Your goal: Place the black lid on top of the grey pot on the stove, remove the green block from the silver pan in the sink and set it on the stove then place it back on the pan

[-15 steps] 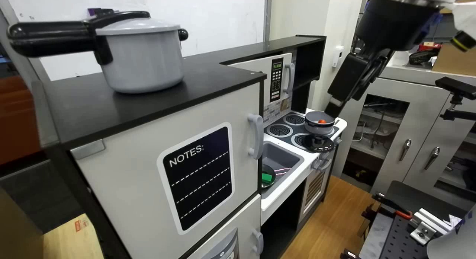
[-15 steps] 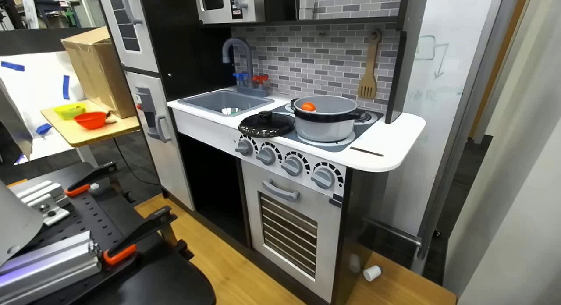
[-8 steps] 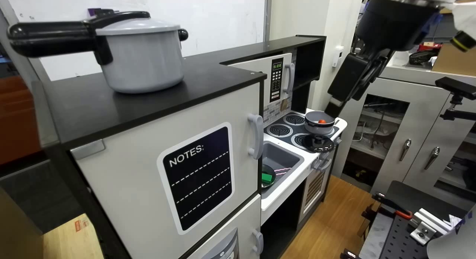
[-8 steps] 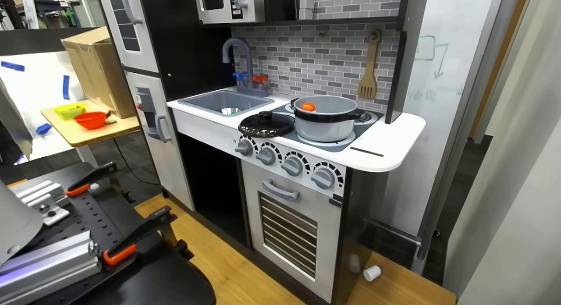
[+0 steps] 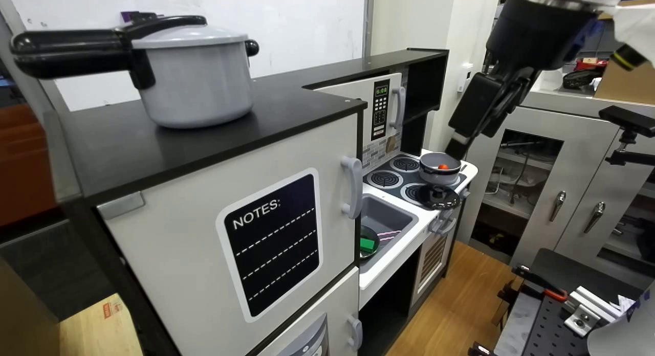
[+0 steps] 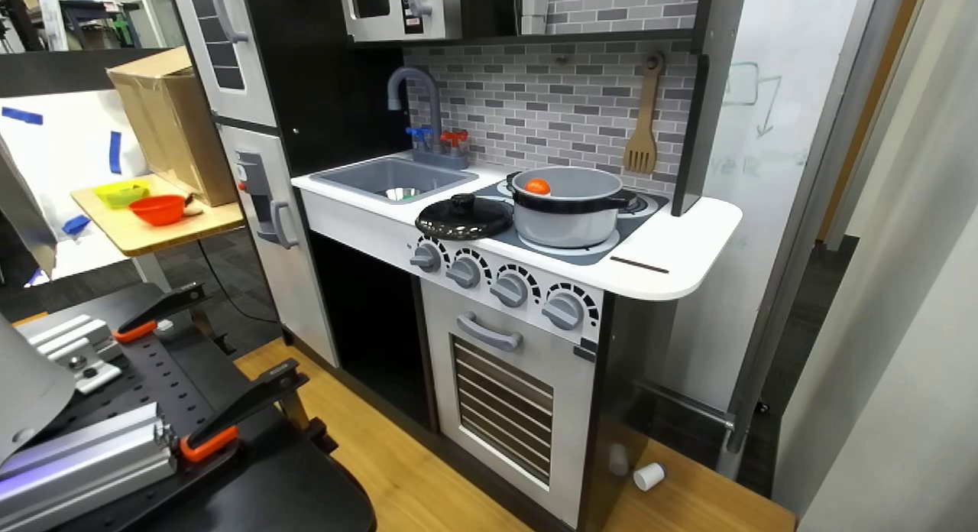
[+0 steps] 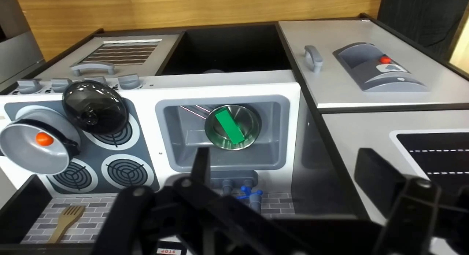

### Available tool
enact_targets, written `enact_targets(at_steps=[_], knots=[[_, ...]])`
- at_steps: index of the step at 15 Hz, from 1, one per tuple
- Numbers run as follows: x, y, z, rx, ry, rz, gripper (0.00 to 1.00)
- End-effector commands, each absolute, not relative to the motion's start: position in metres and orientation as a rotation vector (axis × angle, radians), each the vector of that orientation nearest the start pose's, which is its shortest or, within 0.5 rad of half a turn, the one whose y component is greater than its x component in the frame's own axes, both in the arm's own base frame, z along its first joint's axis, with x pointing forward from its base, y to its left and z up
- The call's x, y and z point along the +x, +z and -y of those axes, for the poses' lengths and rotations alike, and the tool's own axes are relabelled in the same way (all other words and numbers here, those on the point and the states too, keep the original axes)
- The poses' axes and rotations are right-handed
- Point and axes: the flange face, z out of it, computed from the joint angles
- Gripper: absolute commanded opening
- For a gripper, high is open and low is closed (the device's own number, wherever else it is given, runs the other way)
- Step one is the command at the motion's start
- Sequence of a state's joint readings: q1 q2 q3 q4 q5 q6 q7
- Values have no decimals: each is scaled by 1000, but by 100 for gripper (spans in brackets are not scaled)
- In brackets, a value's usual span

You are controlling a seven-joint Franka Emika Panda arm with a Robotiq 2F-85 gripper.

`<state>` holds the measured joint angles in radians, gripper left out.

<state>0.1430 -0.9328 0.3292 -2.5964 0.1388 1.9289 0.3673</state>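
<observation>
The black lid lies on the stove's front edge beside the pot, in both exterior views (image 5: 438,197) (image 6: 466,217) and the wrist view (image 7: 94,107). The grey pot stands uncovered on a burner in both exterior views (image 5: 438,177) (image 6: 565,225); it also shows in the wrist view (image 7: 29,156). The green block (image 7: 230,126) lies inside the silver pan (image 7: 252,120) in the sink; the block also shows in an exterior view (image 5: 367,245). My gripper (image 7: 285,163) is open and empty, in the air above the kitchen, touching none of these. It also shows in an exterior view (image 5: 455,146).
An orange ball-like item (image 6: 537,186) sits in the grey pot. The sink (image 7: 176,145) has a faucet (image 6: 432,108) behind it. A tall fridge unit (image 5: 235,218) with a larger lidded pot (image 5: 197,80) on top stands beside the sink. A wooden fork (image 6: 643,127) hangs on the wall.
The arm and gripper have shifted very slightly left in an exterior view since half a second ago. The lid, pot, pan and block have not moved.
</observation>
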Motion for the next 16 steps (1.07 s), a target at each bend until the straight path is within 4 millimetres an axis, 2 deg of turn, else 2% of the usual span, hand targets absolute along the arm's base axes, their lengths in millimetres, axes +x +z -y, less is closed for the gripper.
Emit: enact_targets(at_steps=[1, 10, 12, 13, 16], knots=[[278, 531, -147, -3149, -410, -133, 100], [289, 509, -73, -3250, -308, -433, 100], [290, 510, -66, -3232, -285, -479, 100], [291, 508, -69, -3235, -307, -423, 100], [291, 509, -67, -3229, -304, -448, 100]])
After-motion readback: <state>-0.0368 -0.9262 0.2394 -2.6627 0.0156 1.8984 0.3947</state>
